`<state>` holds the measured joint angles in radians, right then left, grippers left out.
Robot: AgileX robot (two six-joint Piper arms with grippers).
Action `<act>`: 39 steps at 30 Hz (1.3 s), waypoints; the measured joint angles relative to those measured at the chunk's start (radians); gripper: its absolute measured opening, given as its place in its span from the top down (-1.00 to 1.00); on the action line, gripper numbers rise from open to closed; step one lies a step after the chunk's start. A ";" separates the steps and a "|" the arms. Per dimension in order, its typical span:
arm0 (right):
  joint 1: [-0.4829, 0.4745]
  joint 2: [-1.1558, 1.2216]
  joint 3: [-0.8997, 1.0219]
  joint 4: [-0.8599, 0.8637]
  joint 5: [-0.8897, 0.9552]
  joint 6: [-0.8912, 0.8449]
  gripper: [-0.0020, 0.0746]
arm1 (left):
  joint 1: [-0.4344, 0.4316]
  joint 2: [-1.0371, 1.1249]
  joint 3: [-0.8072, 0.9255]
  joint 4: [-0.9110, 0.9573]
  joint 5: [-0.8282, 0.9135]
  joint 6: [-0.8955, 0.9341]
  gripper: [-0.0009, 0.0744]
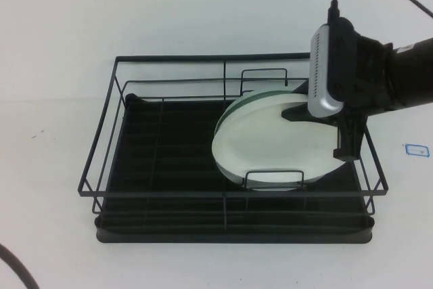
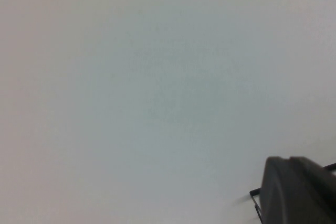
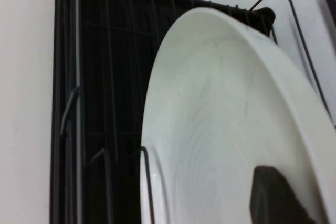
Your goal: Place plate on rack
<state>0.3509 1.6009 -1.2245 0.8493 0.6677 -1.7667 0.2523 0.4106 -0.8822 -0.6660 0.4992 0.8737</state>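
Observation:
The black wire rack (image 1: pixel 169 59) with its ribbed black tray stands mid-table. The creamy-white plate (image 1: pixel 270 147) stands on edge in the rack's right half, leaning back against a pale green plate (image 1: pixel 237 108) and held at the front by a small wire loop (image 1: pixel 274 174). My right gripper (image 1: pixel 325 130) is at the plate's right rim, shut on it, with one finger on each face. In the right wrist view one black finger (image 3: pixel 275 198) lies against the plate's face (image 3: pixel 210 119); the other is hidden. My left gripper (image 2: pixel 299 192) shows only as a dark shape beside a rack corner.
The rack's left half (image 1: pixel 162 147) holds nothing. A small blue-edged tag (image 1: pixel 416 149) lies on the white table right of the rack. A dark cable (image 1: pixel 13 269) crosses the near left corner.

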 joint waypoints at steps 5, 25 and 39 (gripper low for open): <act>0.001 0.024 0.000 0.011 0.011 0.000 0.34 | 0.000 0.000 0.000 0.000 0.000 0.002 0.98; 0.001 -0.237 0.000 0.050 -0.011 0.049 -0.09 | -0.019 -0.008 0.050 -0.007 -0.052 0.010 0.98; 0.001 -0.660 0.204 0.156 -0.037 0.321 0.90 | -0.094 -0.169 0.523 -0.105 -0.286 0.059 0.98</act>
<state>0.3518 0.9410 -1.0205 1.0054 0.6305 -1.4454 0.1580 0.2414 -0.3596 -0.7707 0.2132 0.9325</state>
